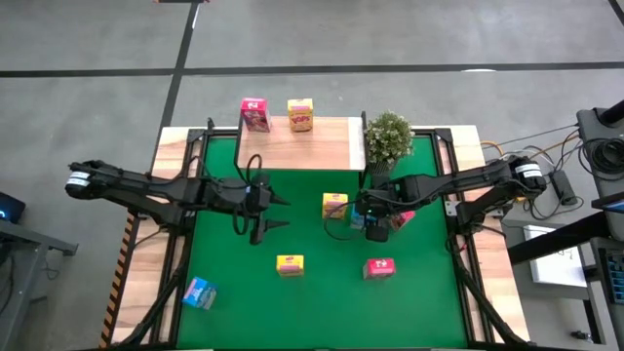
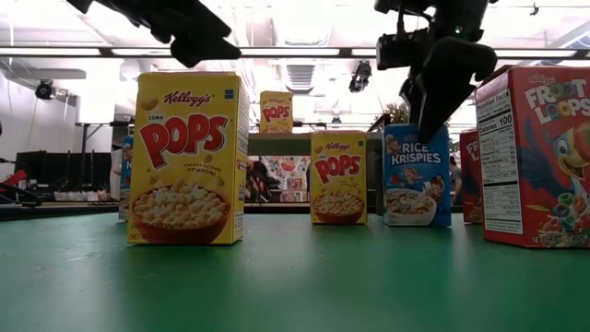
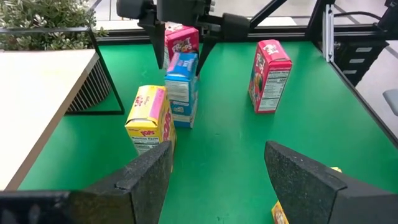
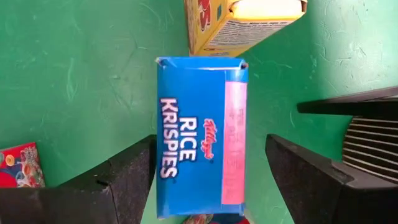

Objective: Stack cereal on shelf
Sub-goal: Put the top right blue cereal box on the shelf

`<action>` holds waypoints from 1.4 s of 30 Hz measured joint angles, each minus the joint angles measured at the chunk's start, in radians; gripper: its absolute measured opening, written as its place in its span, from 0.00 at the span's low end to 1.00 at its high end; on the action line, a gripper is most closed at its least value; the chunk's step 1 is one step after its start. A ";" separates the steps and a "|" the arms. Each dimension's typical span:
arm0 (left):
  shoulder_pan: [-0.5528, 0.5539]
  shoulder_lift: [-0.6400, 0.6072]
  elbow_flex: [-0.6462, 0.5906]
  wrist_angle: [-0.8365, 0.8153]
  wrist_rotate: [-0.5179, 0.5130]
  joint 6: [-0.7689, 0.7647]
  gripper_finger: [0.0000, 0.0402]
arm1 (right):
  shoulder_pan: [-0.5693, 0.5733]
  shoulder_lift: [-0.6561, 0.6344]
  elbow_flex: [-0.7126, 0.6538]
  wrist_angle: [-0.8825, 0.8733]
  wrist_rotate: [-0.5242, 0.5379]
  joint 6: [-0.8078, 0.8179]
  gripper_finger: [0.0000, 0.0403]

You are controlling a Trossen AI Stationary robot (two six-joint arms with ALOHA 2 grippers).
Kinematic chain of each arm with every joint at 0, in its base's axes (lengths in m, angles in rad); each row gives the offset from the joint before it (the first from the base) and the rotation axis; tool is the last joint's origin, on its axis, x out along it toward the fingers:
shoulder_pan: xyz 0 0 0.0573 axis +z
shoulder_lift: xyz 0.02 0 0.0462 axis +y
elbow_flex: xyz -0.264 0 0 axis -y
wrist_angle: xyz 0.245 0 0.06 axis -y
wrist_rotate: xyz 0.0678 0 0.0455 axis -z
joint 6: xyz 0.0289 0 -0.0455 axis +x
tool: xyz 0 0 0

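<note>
While the right hand (image 4: pixel 208 180) hangs spread and empty over the blue box (image 4: pixel 200 134), a skewed descent could topple it against the yellow box (image 4: pixel 239 22) at its 9 o'clock; left hand (image 1: pixel 270 211) released, waiting.

A shelf (image 1: pixel 322 146) stands at the table's (image 1: pixel 419 302) far edge with two boxes (image 1: pixel 255 114) on its left half and a plant (image 1: pixel 388 136) just right of it. Before the shelf, mid-table, one box (image 1: pixel 334 206) stands left of the right gripper (image 1: pixel 375 222), which hangs over another box (image 4: pixel 200 134). Three more boxes (image 1: pixel 290 264) stand nearer the front.
</note>
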 joint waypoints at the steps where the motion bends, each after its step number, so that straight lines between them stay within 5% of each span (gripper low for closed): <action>1: 0.000 0.002 0.000 0.000 0.000 0.000 0.60 | 0.000 0.000 0.000 0.000 0.000 0.000 0.71; 7: 0.000 0.006 -0.001 0.002 0.000 0.000 0.60 | 0.000 0.000 -0.001 0.020 0.000 -0.004 0.69; 16: 0.000 0.006 -0.001 0.008 0.000 0.038 0.60 | 0.000 0.000 -0.002 0.020 -0.001 0.011 0.48; 26: 0.000 -0.057 -0.002 0.007 -0.001 0.125 0.60 | -0.001 0.000 0.045 -0.001 -0.035 0.016 0.39; 34: 0.000 -0.231 -0.002 0.019 -0.002 0.159 0.60 | -0.001 -0.001 0.224 -0.175 -0.082 0.036 0.34; 42: 0.000 -0.276 -0.003 0.121 -0.002 0.089 0.60 | -0.009 0.000 0.508 -0.332 -0.090 0.036 0.33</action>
